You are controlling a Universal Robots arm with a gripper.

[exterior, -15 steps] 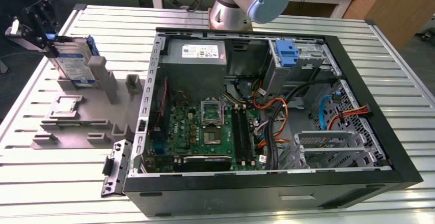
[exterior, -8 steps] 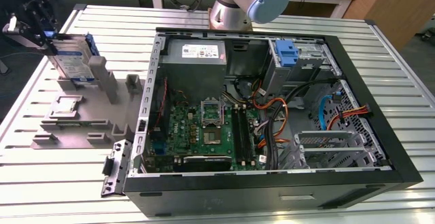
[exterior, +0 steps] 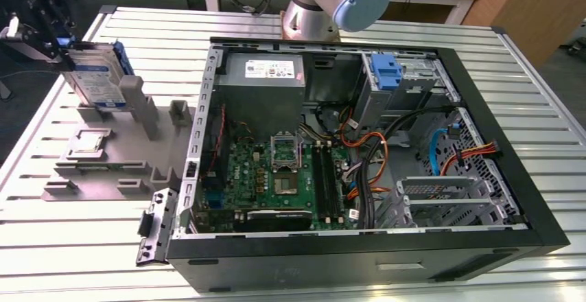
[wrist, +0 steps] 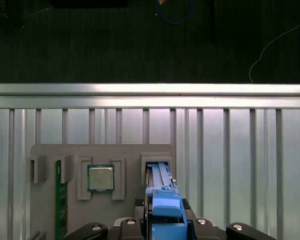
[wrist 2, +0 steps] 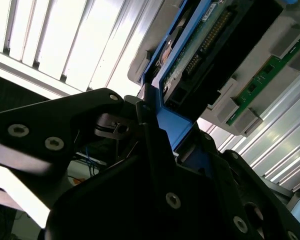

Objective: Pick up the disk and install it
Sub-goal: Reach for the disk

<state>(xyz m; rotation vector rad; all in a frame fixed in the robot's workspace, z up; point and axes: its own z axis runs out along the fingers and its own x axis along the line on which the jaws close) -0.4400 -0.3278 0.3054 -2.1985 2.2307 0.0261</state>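
Table (exterior: 73, 261) of ribbed bare metal slats, glossy with glare. At the exterior view's upper left, disk (exterior: 95, 77): silver metal with a white paper label, edged by a smooth blue plastic bracket (exterior: 117, 53). Gripper (exterior: 62, 49) is matt black. Holder (exterior: 119, 168) of matt grey plastic. Case (exterior: 320, 264) is matt black outside, dull grey sheet metal inside.

Behind the computer case (exterior: 512, 199), a silver-grey tubular arm segment (exterior: 307, 3) is seen, capped by a round pale-blue joint cover (exterior: 359, 3). To the exterior view's left of that case, the gripper (exterior: 62, 44) is built of matt black plates. Silver socket-head screws (wrist 2: 17, 131) are set into its rounded housing.
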